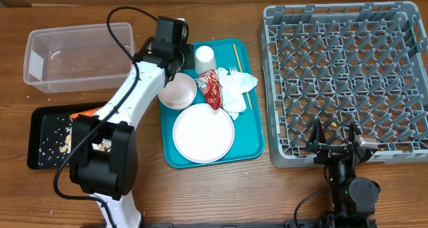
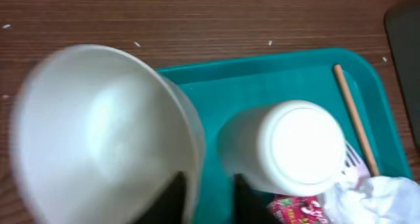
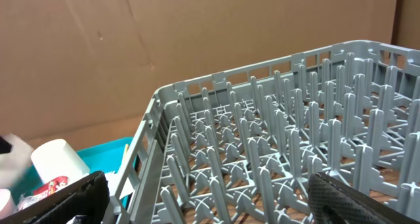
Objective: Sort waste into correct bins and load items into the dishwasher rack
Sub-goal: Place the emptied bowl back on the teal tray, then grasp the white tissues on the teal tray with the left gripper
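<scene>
My left gripper [image 1: 175,73] [image 2: 209,184] is partly open at the rim of a small white bowl [image 1: 177,91] [image 2: 98,132] at the top left of the teal tray [image 1: 251,144]. An upturned white cup [image 1: 204,55] [image 2: 298,145] stands just right of it. The red wrapper [image 1: 209,87], crumpled napkins [image 1: 235,91], wooden stick [image 1: 241,74] and large plate [image 1: 203,132] also lie on the tray. My right gripper [image 1: 332,140] [image 3: 207,184] is open and empty at the front edge of the grey rack [image 1: 348,81]. I see a second bowl.
The clear tub [image 1: 77,57] stands at the far left. In front of it the black tray [image 1: 37,138] holds food scraps and an orange carrot [image 1: 83,113]. The left arm reaches over the space between the bins and the teal tray.
</scene>
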`<state>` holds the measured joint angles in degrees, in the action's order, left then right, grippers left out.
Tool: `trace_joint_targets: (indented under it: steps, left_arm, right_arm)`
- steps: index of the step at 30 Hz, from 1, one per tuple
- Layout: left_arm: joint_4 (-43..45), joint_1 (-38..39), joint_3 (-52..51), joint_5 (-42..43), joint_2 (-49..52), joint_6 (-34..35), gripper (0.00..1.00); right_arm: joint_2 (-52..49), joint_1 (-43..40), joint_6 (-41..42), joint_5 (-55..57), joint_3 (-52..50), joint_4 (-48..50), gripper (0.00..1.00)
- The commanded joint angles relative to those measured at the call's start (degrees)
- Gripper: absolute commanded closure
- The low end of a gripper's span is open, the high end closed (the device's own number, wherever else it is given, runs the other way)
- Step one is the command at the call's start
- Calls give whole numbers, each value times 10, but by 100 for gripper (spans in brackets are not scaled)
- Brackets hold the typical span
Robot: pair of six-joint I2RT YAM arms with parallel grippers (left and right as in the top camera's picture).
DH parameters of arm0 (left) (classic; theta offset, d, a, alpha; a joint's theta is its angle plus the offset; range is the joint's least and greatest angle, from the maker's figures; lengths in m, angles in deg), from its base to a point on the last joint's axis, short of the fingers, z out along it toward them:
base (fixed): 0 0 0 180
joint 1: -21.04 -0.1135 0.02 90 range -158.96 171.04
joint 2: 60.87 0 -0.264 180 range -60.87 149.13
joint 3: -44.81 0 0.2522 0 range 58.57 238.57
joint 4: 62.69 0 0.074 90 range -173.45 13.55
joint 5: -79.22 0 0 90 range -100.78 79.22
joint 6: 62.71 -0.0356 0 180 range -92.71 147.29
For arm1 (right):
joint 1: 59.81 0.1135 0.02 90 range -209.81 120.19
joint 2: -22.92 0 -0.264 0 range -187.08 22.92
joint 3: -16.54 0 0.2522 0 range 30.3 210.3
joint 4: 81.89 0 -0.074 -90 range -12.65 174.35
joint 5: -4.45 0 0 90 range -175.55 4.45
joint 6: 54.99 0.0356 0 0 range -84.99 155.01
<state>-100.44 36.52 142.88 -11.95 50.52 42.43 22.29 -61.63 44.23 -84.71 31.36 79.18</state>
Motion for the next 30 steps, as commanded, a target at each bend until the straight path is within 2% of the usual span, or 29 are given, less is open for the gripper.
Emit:
trace_joint_targets:
  steps: [1, 2, 7, 15, 18, 22, 27, 30]
  left_arm:
    - [0, 11, 10, -8, 3, 3, 29]
    - [0, 12, 10, -8, 3, 2, 25]
    - [-21, 12, 16, -9, -3, -4, 25]
    - [-143, 19, 92, 0, -49, -3, 20]
    - [-174, 25, 109, 46, -61, 1, 20]
    - [-211, 48, 110, 139, -53, 62, 21]
    - [-228, 91, 109, 134, -27, 128, 18]
    - [-224, 123, 109, 96, -2, 160, 17]
  right_arm:
    - [4, 3, -1, 1, -6, 4, 0]
    - [4, 3, -1, 1, -6, 4, 0]
    - [4, 3, -1, 1, -6, 4, 0]
    - [4, 3, -1, 1, -6, 4, 0]
    - [4, 3, -1, 1, -6, 4, 0]
    - [4, 3, -1, 1, -6, 4, 0]
    - [4, 3, -1, 1, -6, 4, 0]
    - [4, 3, -1, 1, -6, 4, 0]
